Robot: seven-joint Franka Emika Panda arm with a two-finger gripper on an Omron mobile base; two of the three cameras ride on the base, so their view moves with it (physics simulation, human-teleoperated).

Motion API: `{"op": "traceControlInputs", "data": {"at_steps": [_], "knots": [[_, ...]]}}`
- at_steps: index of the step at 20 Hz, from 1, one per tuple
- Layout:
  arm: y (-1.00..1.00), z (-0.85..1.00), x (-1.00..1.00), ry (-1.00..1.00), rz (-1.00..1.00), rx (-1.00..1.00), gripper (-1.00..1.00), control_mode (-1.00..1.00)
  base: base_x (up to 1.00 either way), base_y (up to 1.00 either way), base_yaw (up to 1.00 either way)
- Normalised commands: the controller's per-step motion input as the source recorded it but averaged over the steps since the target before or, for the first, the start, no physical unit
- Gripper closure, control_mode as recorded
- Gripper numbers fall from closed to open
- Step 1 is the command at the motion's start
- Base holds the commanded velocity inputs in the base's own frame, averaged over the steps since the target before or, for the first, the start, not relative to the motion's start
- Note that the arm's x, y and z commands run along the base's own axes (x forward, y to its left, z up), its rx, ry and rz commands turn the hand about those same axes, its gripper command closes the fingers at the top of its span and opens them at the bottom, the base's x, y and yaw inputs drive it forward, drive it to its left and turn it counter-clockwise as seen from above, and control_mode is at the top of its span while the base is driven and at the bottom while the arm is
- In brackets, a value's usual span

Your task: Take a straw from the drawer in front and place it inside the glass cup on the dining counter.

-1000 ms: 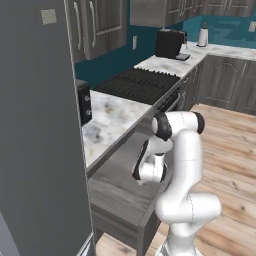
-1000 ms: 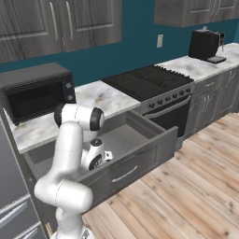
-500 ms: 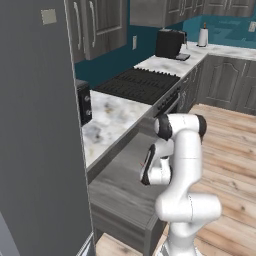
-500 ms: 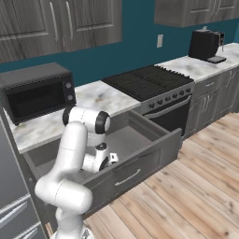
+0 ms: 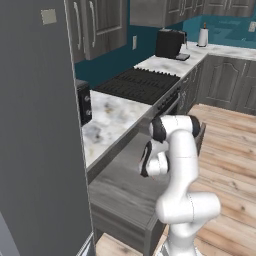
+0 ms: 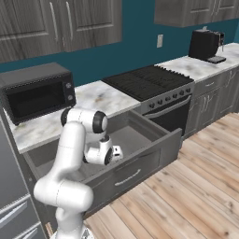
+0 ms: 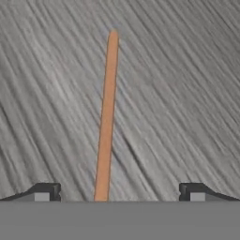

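In the hand view the claw (image 7: 117, 192) has come down low over the drawer floor, its two dark tips standing wide apart with nothing between them but the straw (image 7: 107, 117). The straw lies flat on the grey wood-grain, running away from the camera, its near end between the tips and somewhat closer to the left one in that view. It is not yet touched.

Both base views show how little has changed over the last second: the hand was already down inside the open drawer (image 6: 140, 161), and it has barely moved since. The jaws have stayed as wide as they were. This reads as the end of the descent, so the grasp itself looks to be the step in hand; closing should pinch the straw across its width, though so slim a stick could slip or roll if the tips stop short of the floor.

Beyond the drawer, on the marble counter (image 6: 93, 100), stands the black microwave (image 6: 37, 95); further along are the dark stove (image 6: 147, 81) and a black coffee machine (image 6: 205, 44) in the corner.
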Motion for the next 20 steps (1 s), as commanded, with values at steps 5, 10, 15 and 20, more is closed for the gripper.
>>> {"op": "traceControlInputs", "data": {"at_steps": [5,10,15,20], "knots": [[0.07,-0.40,0.67,0.17,0.00,0.00,-1.00,-1.00,0.00,0.00,0.00],[0.00,-0.53,0.28,0.18,0.00,0.00,1.00,-1.00,0.00,0.00,0.00],[0.00,-0.48,0.00,0.14,0.00,0.01,1.00,-1.00,0.00,0.00,0.00],[0.00,-0.16,-0.18,0.01,0.00,0.00,1.00,-1.00,0.00,0.00,0.00]]}}
